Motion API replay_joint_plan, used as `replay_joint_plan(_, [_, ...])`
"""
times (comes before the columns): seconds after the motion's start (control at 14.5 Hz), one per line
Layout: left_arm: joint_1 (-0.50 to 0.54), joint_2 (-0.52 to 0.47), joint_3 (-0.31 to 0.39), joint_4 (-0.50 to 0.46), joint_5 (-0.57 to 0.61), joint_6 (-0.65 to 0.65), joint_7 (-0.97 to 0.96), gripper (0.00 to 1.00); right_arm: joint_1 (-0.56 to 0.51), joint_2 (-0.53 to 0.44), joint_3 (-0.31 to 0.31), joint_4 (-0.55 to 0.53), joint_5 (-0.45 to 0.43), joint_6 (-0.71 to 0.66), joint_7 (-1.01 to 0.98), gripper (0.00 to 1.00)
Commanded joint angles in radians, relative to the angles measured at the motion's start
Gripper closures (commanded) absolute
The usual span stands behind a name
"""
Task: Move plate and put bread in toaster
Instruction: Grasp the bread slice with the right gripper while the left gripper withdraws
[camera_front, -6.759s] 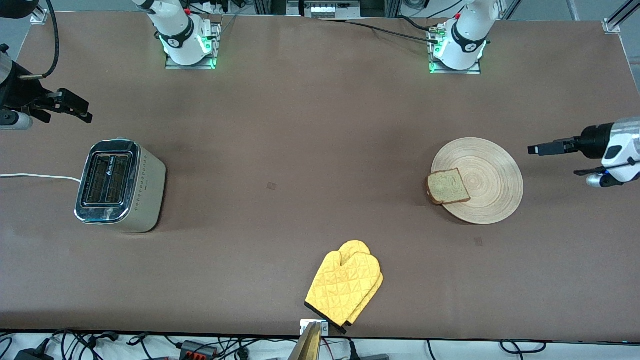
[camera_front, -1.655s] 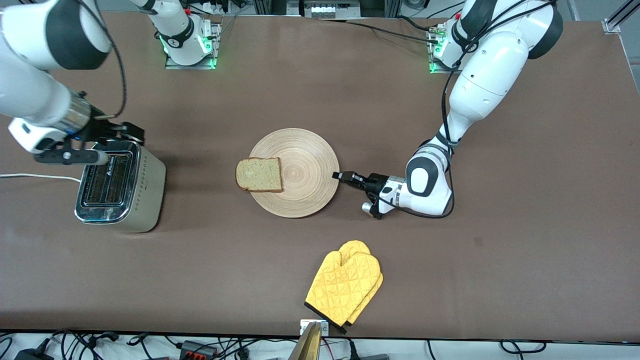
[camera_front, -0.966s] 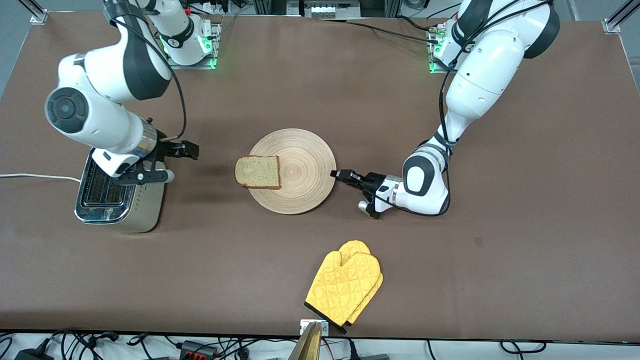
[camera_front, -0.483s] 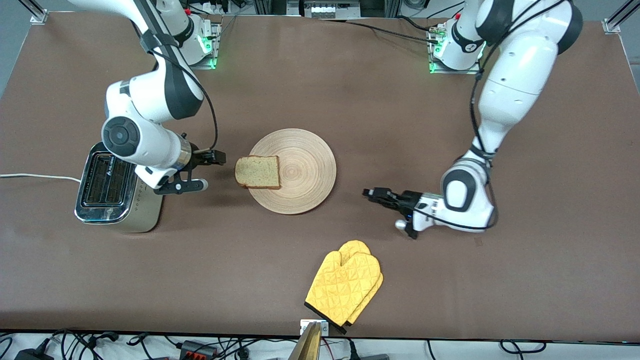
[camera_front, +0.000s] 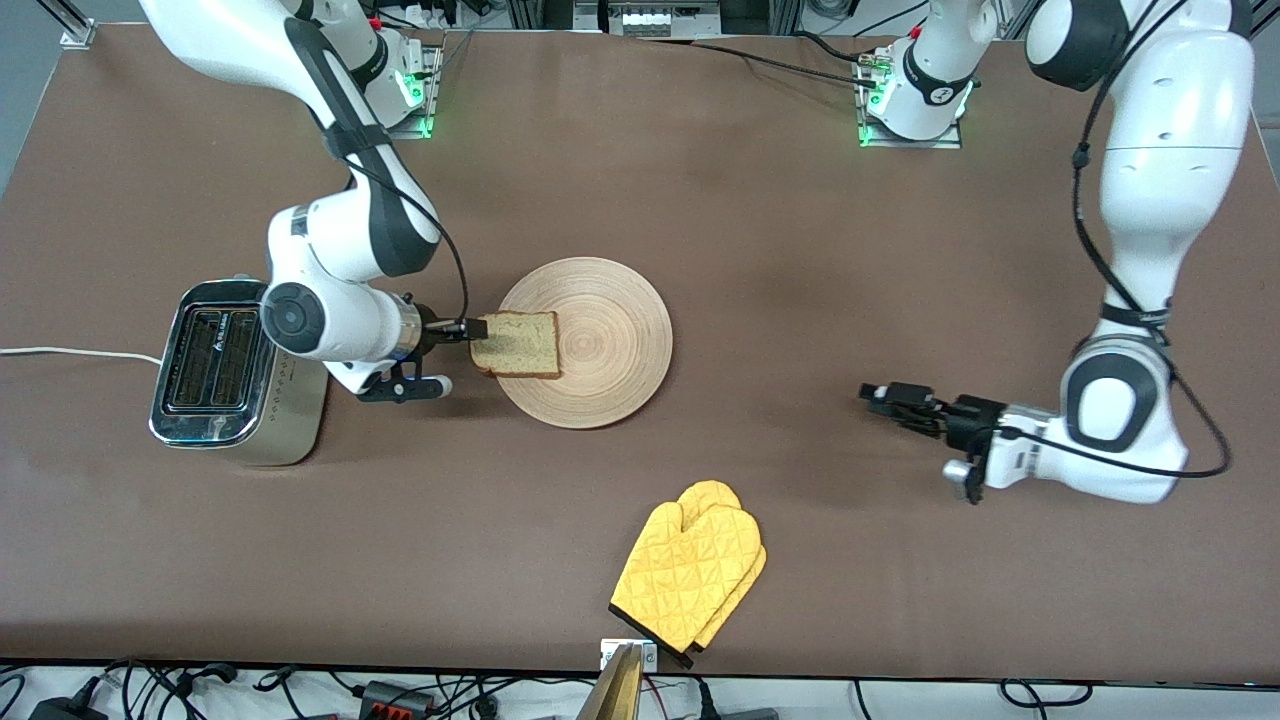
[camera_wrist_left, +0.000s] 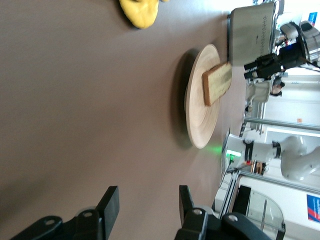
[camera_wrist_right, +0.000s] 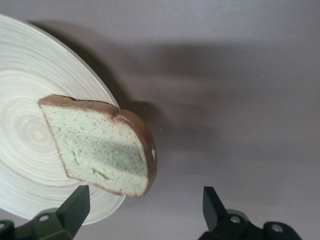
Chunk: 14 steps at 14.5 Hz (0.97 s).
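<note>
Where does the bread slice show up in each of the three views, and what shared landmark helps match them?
Front view: the bread overhangs the plate's rim on the toaster's side, the right gripper at its edge.
Left wrist view: bread on the plate, seen at a slant.
Right wrist view: bread just ahead of the open fingers, half over the plate.
Shared landmark: the plate.

The right arm reaches low from its base, right gripper (camera_front: 478, 328) pointing steeply down, its fingers (camera_wrist_right: 75, 205) spread wide. The left arm folds down toward its end of the tabletop, left gripper (camera_front: 885, 393) low, fingers (camera_wrist_left: 111, 202) parted, holding nothing.
</note>
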Motion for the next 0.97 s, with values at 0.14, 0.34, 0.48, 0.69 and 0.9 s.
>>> replay_joint_plan(0.14, [0.029, -0.061, -0.008, 0.179, 0.269, -0.209, -0.132, 0.42, 0.009, 0.041, -0.004, 0.014, 0.030, 0.019, -0.001, 0.09])
replay_joint_plan(0.34, [0.029, -0.146, -0.008, 0.210, 0.421, -0.266, -0.270, 0.27, 0.015, 0.053, -0.006, 0.016, 0.068, 0.044, -0.004, 0.11])
replay_joint_plan(0.48, [0.017, -0.238, -0.017, 0.204, 0.553, -0.267, -0.377, 0.24, 0.011, 0.064, -0.006, 0.016, 0.068, 0.048, -0.005, 0.12])
replay_joint_plan(0.69, [-0.048, -0.337, -0.023, 0.198, 0.748, -0.275, -0.564, 0.04, 0.009, 0.084, -0.006, 0.034, 0.068, 0.050, -0.002, 0.12])
replay_joint_plan(0.9, [-0.072, -0.371, -0.023, 0.196, 0.776, -0.273, -0.735, 0.00, 0.009, 0.101, -0.006, 0.048, 0.068, 0.051, 0.001, 0.13])
